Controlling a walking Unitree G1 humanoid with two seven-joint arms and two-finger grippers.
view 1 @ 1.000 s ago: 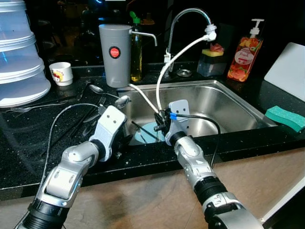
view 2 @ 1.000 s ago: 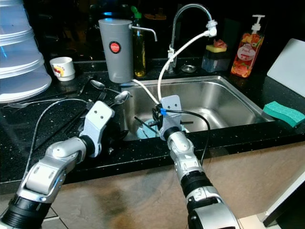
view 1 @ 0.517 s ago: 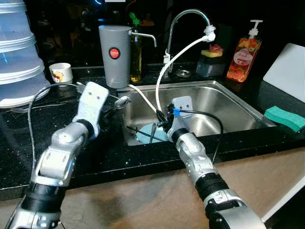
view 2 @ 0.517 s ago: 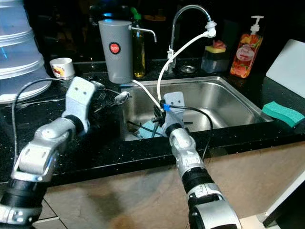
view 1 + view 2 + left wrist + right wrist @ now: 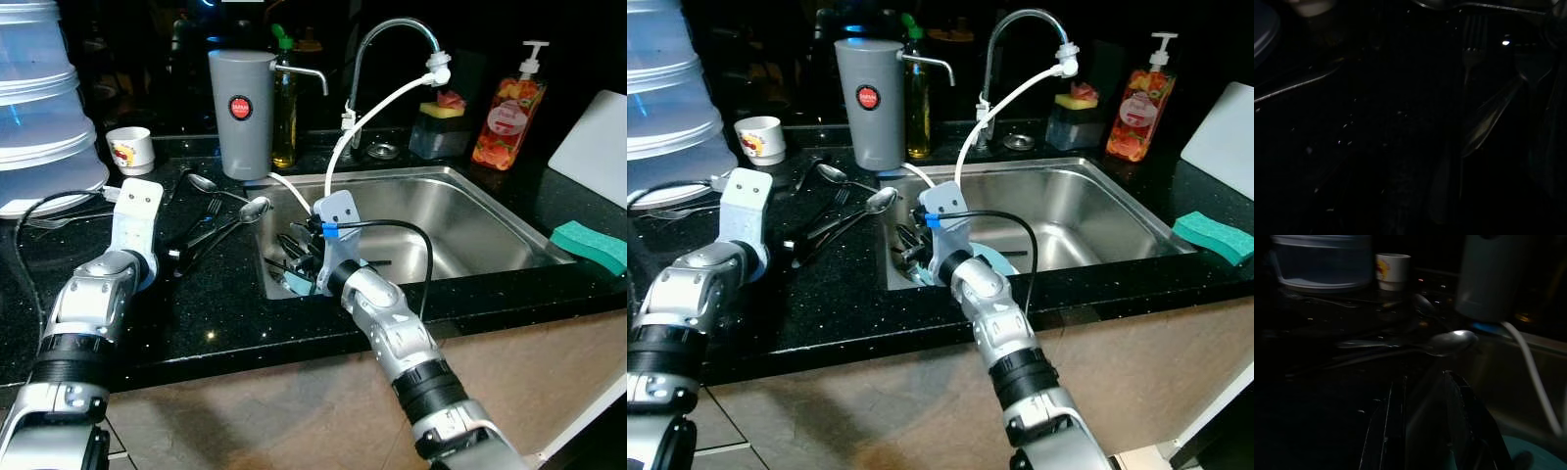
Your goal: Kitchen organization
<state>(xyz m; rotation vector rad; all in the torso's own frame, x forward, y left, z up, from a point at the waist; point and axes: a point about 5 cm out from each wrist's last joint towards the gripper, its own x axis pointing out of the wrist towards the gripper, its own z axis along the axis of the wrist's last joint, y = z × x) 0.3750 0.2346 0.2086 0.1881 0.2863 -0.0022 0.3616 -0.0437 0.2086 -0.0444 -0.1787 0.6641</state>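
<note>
— What am I looking at, biggest things first?

— I have the black speckled stone counter under both arms and the stainless steel sink basin just ahead of my right claw. Further back from it stands the tall grey cylindrical jug with the red badge. Inside the basin, right under that claw, lies a pale teal round plate.

— And the cutlery?

— A cluster of steel spoons and forks lies on the counter between my two claws, just beside the sink's left edge. One shiny steel spoon sits directly ahead of the right fingers.

— What is the right claw holding?

— The fingers stand a little apart. Nothing lies between them.

— The left?

— My left claw hovers low over the counter, just short of the cutlery. Its wrist view is too dark; I can't tell its opening.

— Which step?

— I judge I'm moving utensils from sink to counter. Next, I'd keep the right claw over the sink and pick up a utensil.
</note>
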